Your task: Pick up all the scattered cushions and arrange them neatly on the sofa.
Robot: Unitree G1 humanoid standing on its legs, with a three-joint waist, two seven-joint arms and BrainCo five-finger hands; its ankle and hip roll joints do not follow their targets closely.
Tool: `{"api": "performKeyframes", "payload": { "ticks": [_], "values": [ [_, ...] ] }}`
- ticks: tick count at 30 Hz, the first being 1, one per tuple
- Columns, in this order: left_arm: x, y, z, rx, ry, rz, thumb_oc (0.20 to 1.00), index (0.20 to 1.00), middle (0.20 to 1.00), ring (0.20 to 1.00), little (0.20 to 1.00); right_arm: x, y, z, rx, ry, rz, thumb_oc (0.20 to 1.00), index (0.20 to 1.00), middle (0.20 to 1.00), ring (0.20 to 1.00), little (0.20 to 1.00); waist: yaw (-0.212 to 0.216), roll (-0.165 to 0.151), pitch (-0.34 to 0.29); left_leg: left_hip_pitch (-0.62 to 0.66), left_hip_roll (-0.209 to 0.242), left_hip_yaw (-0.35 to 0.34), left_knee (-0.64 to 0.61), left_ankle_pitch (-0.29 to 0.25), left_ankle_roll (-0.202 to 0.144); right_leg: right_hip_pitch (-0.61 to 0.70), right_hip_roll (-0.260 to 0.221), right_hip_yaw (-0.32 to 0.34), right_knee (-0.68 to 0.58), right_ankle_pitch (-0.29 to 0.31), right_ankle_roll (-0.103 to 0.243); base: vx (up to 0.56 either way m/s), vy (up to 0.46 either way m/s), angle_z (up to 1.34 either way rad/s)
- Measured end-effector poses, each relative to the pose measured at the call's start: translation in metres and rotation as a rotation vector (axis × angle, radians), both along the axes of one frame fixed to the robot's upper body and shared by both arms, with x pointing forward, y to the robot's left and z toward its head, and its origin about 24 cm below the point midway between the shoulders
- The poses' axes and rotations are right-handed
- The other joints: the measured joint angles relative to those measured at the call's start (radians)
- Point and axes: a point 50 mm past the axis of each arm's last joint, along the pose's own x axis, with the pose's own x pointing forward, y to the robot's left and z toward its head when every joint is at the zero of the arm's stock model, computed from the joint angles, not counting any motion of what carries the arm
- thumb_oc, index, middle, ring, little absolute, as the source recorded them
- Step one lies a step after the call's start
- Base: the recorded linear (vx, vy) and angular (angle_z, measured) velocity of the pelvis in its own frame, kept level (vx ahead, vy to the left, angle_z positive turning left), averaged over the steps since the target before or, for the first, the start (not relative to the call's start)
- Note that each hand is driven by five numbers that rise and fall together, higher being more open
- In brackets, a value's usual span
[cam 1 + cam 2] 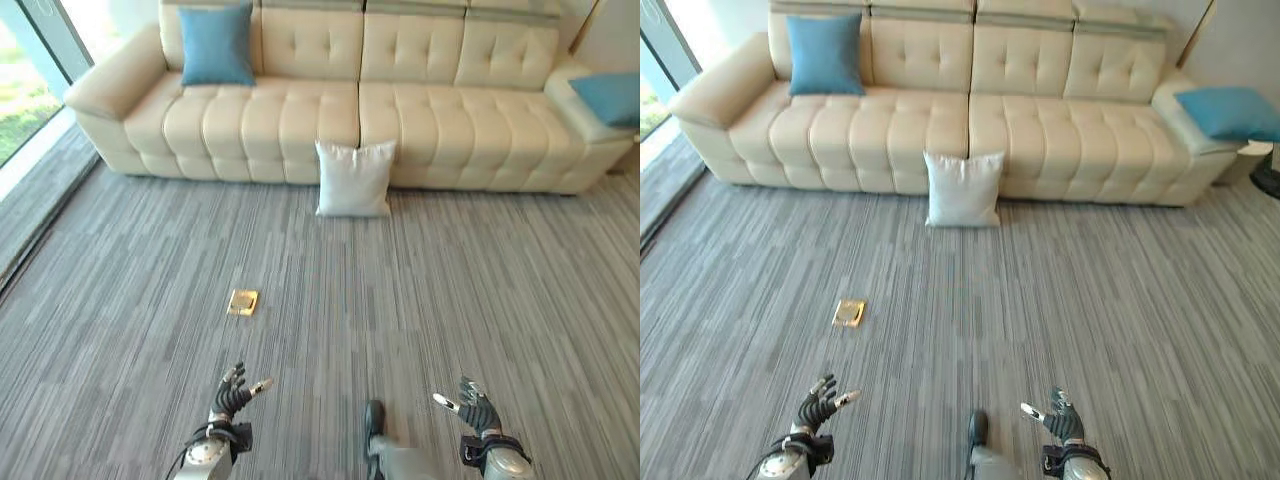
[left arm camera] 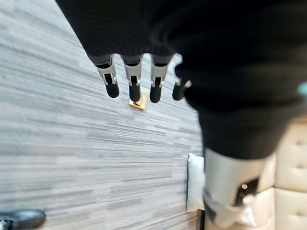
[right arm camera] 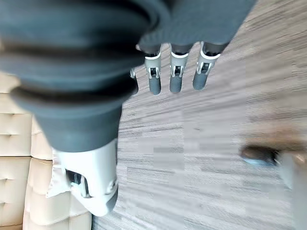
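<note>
We hold our left hand (image 1: 232, 398) and right hand (image 1: 474, 410) well above the grey carpet (image 1: 480, 300), fingers spread and relaxed, gripping nothing. A white cushion (image 1: 354, 178) stands on the carpet, leaning against the front of the cream sofa (image 1: 420, 110). One blue cushion (image 1: 216, 45) sits upright against the sofa's backrest at our left; another blue cushion (image 1: 1228, 110) lies on its arm at our right. A small gold plate (image 1: 243, 301) lies in the carpet.

Two blue cushions (image 1: 825, 54) (image 1: 1228, 111), one white cushion (image 1: 963, 189), one sofa (image 1: 940, 120).
</note>
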Motion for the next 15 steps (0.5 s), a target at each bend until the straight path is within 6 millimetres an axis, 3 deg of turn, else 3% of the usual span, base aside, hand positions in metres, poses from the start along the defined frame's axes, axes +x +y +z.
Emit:
{"api": "performKeyframes", "payload": {
  "ticks": [2, 3, 6, 8, 9, 13, 14, 15],
  "values": [
    [-0.002, 0.001, -0.001, 0.001, 0.005, 0.000, 1.000, 1.000, 1.000, 1.000, 1.000, 0.004, 0.000, 0.002, 0.005, -0.014, 0.002, 1.000, 1.000, 1.000, 1.000, 1.000, 0.003, -0.017, -0.012, -0.070, 0.004, -0.004, 0.181, -0.011, -0.022, 0.043, 0.006, -0.006, -0.030, -0.037, -0.024, 0.34, -0.224, 0.11],
    [-0.001, -0.003, -0.001, -0.011, 0.002, -0.002, 1.000, 1.000, 1.000, 1.000, 1.000, 0.004, -0.004, 0.004, -0.005, -0.022, 0.000, 1.000, 1.000, 1.000, 1.000, 1.000, 0.004, -0.021, -0.025, -0.178, 0.017, 0.009, 0.428, -0.023, -0.071, 0.077, 0.012, -0.015, -0.046, -0.025, -0.061, 0.17, -0.130, 0.09],
    [0.008, -0.004, 0.003, -0.019, -0.023, -0.011, 1.000, 1.000, 1.000, 1.000, 1.000, 0.015, -0.009, 0.012, -0.026, -0.057, 0.019, 1.000, 1.000, 1.000, 1.000, 1.000, 0.021, 0.011, -0.029, -0.330, 0.049, -0.036, 0.723, 0.002, -0.130, 0.125, 0.055, -0.016, -0.046, -0.082, -0.114, 0.29, -0.185, 0.01],
    [0.014, -0.002, 0.006, -0.008, -0.040, -0.018, 1.000, 1.000, 1.000, 1.000, 1.000, 0.020, -0.008, 0.013, -0.020, -0.069, 0.024, 1.000, 1.000, 1.000, 1.000, 1.000, 0.018, -0.004, -0.010, -0.377, 0.056, -0.036, 0.773, 0.001, -0.123, 0.175, 0.054, -0.016, -0.055, -0.114, -0.122, 0.23, -0.130, 0.06],
    [0.017, -0.001, 0.008, -0.004, -0.047, -0.020, 1.000, 1.000, 1.000, 1.000, 1.000, 0.020, -0.007, 0.014, -0.017, -0.072, 0.024, 1.000, 1.000, 1.000, 1.000, 1.000, 0.021, -0.013, -0.003, -0.392, 0.055, -0.037, 0.753, -0.005, -0.113, 0.189, 0.051, -0.014, -0.055, -0.122, -0.126, 0.13, -0.066, 0.03],
    [0.025, -0.003, 0.014, -0.007, -0.081, -0.031, 1.000, 1.000, 1.000, 1.000, 1.000, 0.032, -0.004, 0.021, 0.000, -0.118, 0.021, 1.000, 1.000, 1.000, 1.000, 1.000, 0.023, -0.038, 0.044, -0.510, 0.028, -0.041, 0.460, -0.009, -0.072, 0.241, 0.027, -0.015, -0.056, -0.164, -0.105, 0.22, -0.014, -0.05],
    [0.023, -0.002, 0.013, -0.007, -0.074, -0.031, 1.000, 1.000, 1.000, 1.000, 1.000, 0.033, -0.004, 0.022, 0.001, -0.122, 0.021, 1.000, 1.000, 1.000, 1.000, 1.000, 0.021, -0.039, 0.047, -0.511, 0.015, -0.045, 0.337, 0.003, -0.057, 0.258, 0.016, -0.017, -0.056, -0.181, -0.091, 0.39, 0.045, -0.09],
    [0.021, -0.003, 0.012, -0.008, -0.068, -0.035, 1.000, 1.000, 1.000, 1.000, 1.000, 0.031, -0.005, 0.021, -0.003, -0.116, 0.020, 1.000, 1.000, 1.000, 1.000, 1.000, 0.016, -0.035, 0.053, -0.479, -0.009, -0.049, 0.021, 0.089, -0.054, 0.280, 0.001, -0.019, -0.057, -0.205, -0.058, 0.40, 0.063, 0.02]
  ]
}}
